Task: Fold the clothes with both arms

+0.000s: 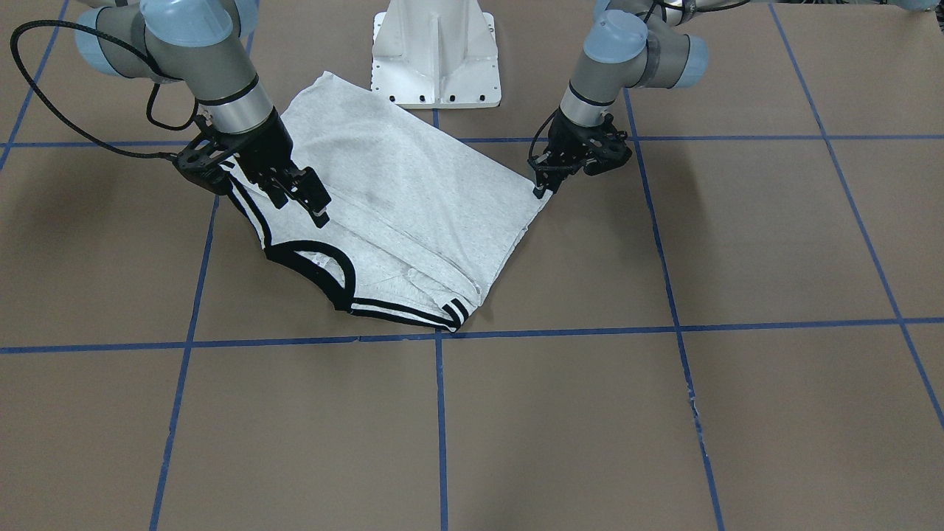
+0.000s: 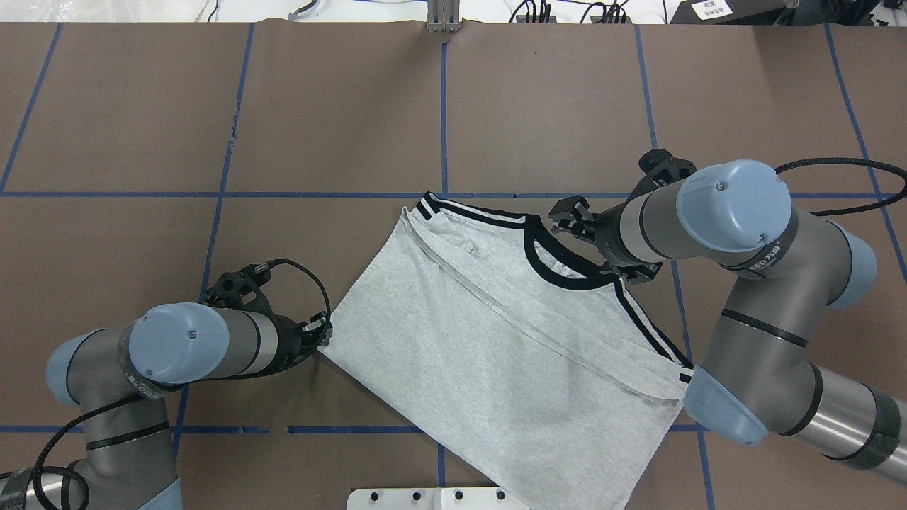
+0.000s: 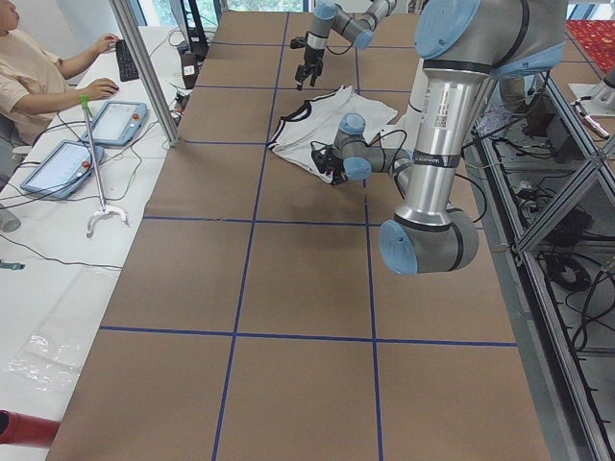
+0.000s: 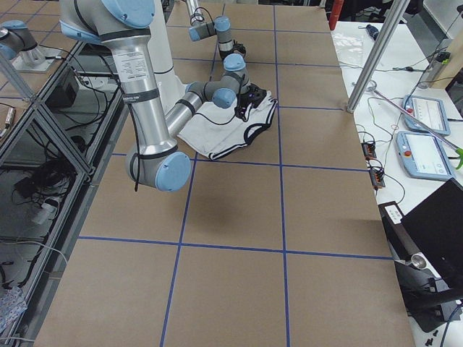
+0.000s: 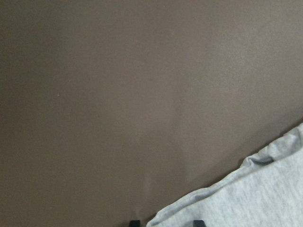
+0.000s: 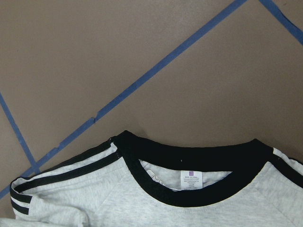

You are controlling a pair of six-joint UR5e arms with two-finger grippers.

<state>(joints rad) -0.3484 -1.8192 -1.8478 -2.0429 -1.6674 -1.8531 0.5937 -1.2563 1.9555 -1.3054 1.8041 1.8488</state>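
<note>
Shirt (image 2: 496,340) lies front-up and skewed at middle of table's (image 2: 142,106) robot-side edge, fold just beside pedestal (image 1: 435,59). Print hidden. I see one long crease across it, and one side looks turned in. My guess: sleeves tucked in, hem already folded up toward collar.

My left gripper (image 2: 322,338) sits at fold corner, fingertips (image 5: 135,222) narrow, astride cloth edge, apparently not clamped. My right gripper (image 2: 570,216) hangs over collar (image 6: 189,156), spread, holding nothing.
</note>
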